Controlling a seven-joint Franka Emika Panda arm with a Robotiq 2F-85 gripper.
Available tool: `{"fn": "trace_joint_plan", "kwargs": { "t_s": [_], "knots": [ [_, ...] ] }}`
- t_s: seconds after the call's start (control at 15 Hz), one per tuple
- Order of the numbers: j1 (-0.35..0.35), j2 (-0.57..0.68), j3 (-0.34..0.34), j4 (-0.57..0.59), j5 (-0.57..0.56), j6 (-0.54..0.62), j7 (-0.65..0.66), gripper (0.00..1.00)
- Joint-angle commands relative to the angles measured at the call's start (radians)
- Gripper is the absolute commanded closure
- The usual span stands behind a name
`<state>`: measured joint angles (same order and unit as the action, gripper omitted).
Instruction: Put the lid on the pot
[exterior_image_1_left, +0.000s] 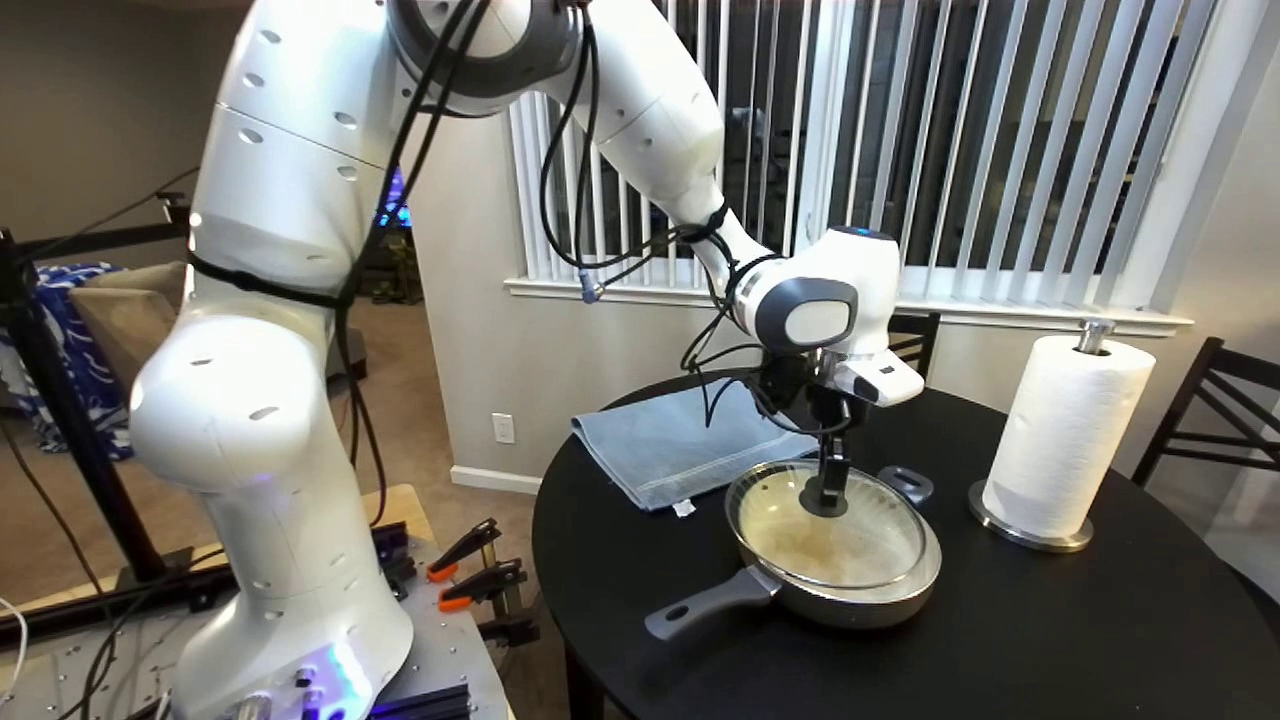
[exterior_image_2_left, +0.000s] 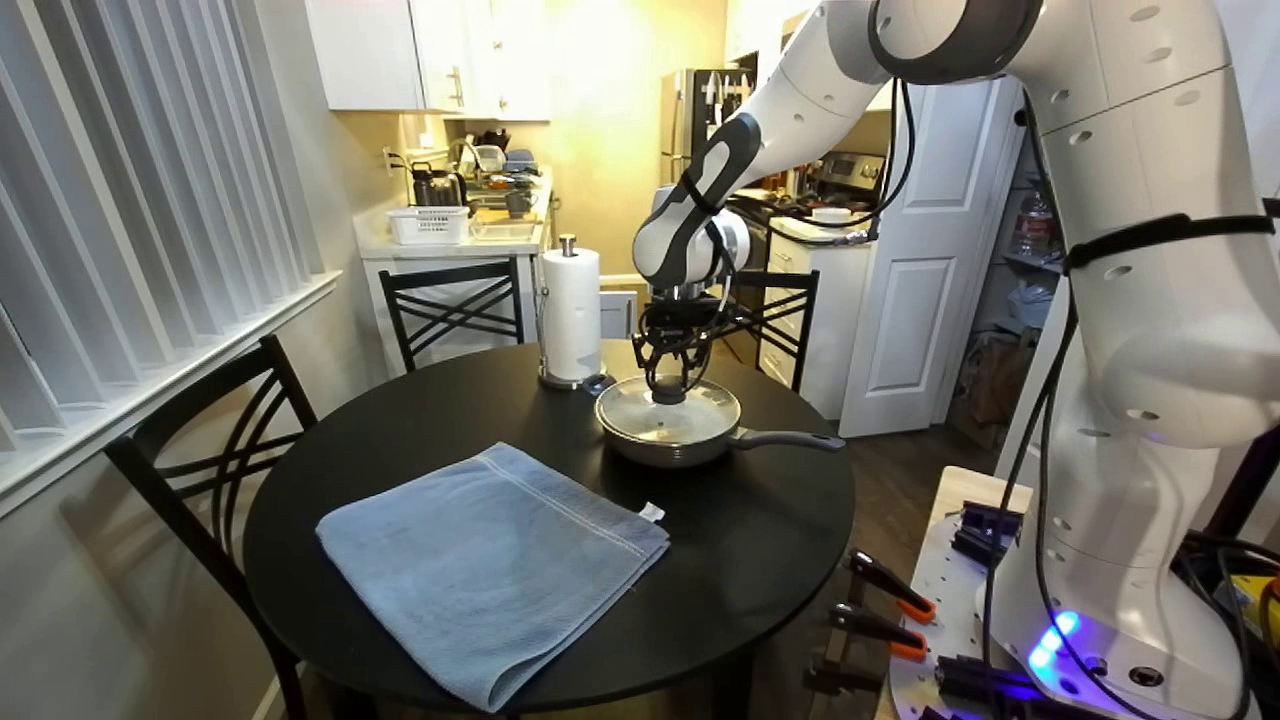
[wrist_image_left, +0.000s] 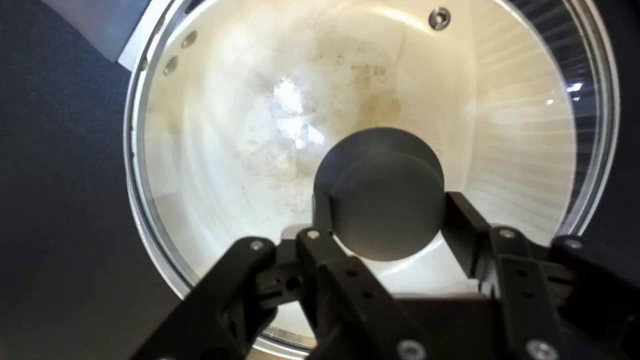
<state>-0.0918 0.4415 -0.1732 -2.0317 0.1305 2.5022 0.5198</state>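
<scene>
The pot (exterior_image_1_left: 870, 606), a shallow pan with a cream inside, stands on the black table; it also shows in an exterior view (exterior_image_2_left: 672, 456). Its long handle (exterior_image_1_left: 712, 600) points towards the robot base. The glass lid (exterior_image_1_left: 790, 530) is over the pan, also in an exterior view (exterior_image_2_left: 638, 420) and the wrist view (wrist_image_left: 240, 165). It sits off-centre: pan rim shows beyond it at one side, and dark table shows through its glass at another. I cannot tell if it touches the pan all round. My gripper (wrist_image_left: 384, 215) is shut on the lid's dark knob (wrist_image_left: 387, 175), one finger on each side.
A blue-grey cloth (exterior_image_2_left: 490, 570) lies on the table beside the pan. A paper-towel roll (exterior_image_1_left: 1070, 430) on a metal stand is on the pan's other side. A short dark loop (exterior_image_1_left: 907, 485) shows opposite the long handle. Chairs (exterior_image_2_left: 215, 480) stand round the table.
</scene>
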Motion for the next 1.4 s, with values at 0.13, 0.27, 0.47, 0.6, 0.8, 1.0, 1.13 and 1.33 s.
{"fn": "trace_joint_plan", "kwargs": {
  "t_s": [0.13, 0.27, 0.47, 0.6, 0.8, 1.0, 1.13, 1.33],
  "knots": [
    [-0.041, -0.031, -0.007, 0.005, 0.066, 0.04, -0.049, 0.68],
    [-0.042, -0.035, -0.018, 0.014, 0.051, 0.041, -0.042, 0.68],
    [-0.032, -0.028, -0.025, 0.031, 0.034, 0.033, -0.039, 0.68],
    [-0.016, -0.021, -0.024, 0.039, 0.016, 0.023, -0.036, 0.68],
    [-0.005, -0.008, -0.019, 0.043, 0.016, 0.025, -0.038, 0.68],
    [-0.017, 0.004, -0.006, 0.047, 0.049, 0.025, -0.047, 0.68],
    [-0.025, 0.015, -0.008, 0.045, 0.061, 0.027, -0.044, 0.68],
    [-0.025, 0.04, -0.019, 0.042, 0.048, 0.024, -0.037, 0.68]
  ]
}}
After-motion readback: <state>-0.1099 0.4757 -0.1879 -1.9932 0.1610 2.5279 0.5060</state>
